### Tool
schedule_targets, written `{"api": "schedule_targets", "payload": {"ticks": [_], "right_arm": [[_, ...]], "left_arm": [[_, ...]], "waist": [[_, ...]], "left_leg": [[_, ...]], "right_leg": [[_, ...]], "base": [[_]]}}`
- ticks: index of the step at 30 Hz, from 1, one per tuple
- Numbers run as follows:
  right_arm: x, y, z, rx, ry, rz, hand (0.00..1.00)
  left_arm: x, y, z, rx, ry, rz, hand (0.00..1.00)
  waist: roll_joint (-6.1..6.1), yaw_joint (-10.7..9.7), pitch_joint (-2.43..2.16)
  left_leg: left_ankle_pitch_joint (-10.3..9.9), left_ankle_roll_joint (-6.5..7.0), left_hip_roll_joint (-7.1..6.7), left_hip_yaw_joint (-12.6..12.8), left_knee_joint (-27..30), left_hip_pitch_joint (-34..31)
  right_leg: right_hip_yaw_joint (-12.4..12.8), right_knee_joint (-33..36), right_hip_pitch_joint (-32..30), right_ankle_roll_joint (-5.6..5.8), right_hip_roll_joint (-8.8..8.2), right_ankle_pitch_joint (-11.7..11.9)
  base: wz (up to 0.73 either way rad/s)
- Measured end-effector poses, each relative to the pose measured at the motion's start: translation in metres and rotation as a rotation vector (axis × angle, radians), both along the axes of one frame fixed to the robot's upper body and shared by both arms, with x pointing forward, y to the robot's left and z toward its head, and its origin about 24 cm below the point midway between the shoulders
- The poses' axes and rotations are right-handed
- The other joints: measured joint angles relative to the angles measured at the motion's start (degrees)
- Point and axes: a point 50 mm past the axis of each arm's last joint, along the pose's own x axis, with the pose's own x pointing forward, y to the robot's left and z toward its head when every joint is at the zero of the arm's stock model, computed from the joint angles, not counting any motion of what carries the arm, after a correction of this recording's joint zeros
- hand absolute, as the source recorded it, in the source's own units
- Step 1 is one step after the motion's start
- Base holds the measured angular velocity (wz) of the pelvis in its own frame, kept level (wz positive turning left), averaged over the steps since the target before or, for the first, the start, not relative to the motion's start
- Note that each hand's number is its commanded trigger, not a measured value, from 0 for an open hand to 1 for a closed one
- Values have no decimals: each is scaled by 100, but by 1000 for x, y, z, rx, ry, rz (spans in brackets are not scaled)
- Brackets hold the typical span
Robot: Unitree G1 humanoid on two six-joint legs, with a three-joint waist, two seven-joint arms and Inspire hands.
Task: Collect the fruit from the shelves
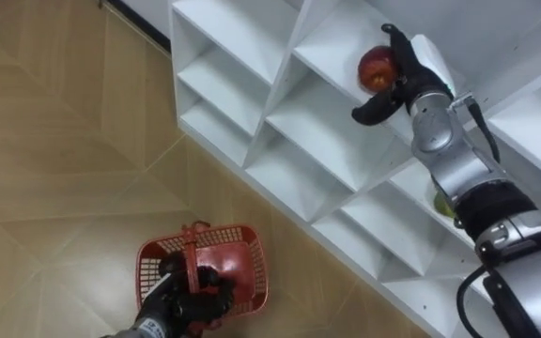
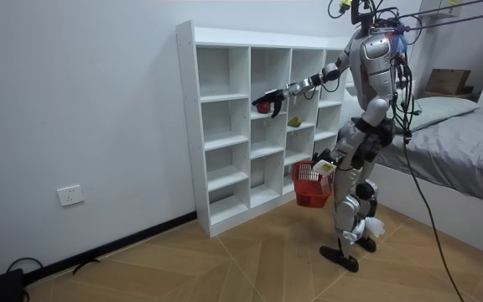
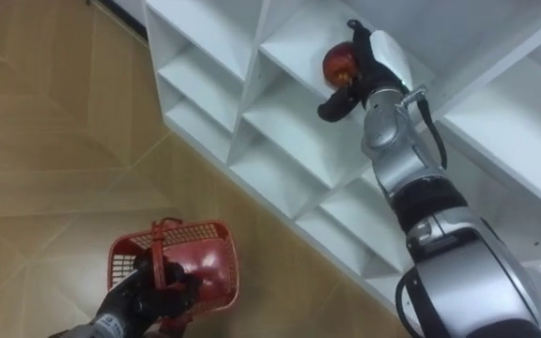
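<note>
A red apple (image 1: pixel 374 66) lies in a compartment of the white closet (image 1: pixel 252 141), second row from the top in the room view. My right hand (image 1: pixel 404 73) reaches into that compartment, its fingers open beside the apple and the thumb spread below it. Down at my side, my left hand (image 1: pixel 178 302) is shut on the handle of a red mesh basket (image 1: pixel 252 272), which hangs above the wooden floor. A yellow-green fruit (image 2: pixel 294 122) sits in the next compartment to the right, partly hidden behind my right forearm in the eye views.
I stand on the wood floor (image 1: pixel 54 141) in front of the closet's right half. A bed (image 2: pixel 468 147) with a cardboard box (image 2: pixel 447 81) on a stand beyond it stands behind me at the room view's right. The other compartments look bare.
</note>
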Motion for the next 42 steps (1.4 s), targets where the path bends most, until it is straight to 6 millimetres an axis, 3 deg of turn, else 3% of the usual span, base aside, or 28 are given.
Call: {"api": "schedule_targets", "payload": {"ticks": [2, 26, 42], "right_arm": [[2, 1, 4, 0, -12, 3, 100], [3, 4, 6, -35, -44, 7, 100], [5, 19, 29, -24, -140, 70, 100]], "left_arm": [[1, -1, 0, -1, 3, 1, 100], [3, -7, 0, -38, -7, 2, 100], [2, -8, 1, -27, -6, -15, 100]], "waist": [[5, 0, 4], [1, 100, 1], [-8, -230, -19]], "left_leg": [[0, 0, 2, 1, 0, -29], [2, -4, 80, 33, 60, -73], [5, -11, 85, 58, 175, 30]], "right_leg": [[1, 2, -33, 0, 0, 0], [10, 75, -93, -21, 19, 14], [158, 77, 48, -69, 69, 64]], "base": [[0], [0], [-1]]}}
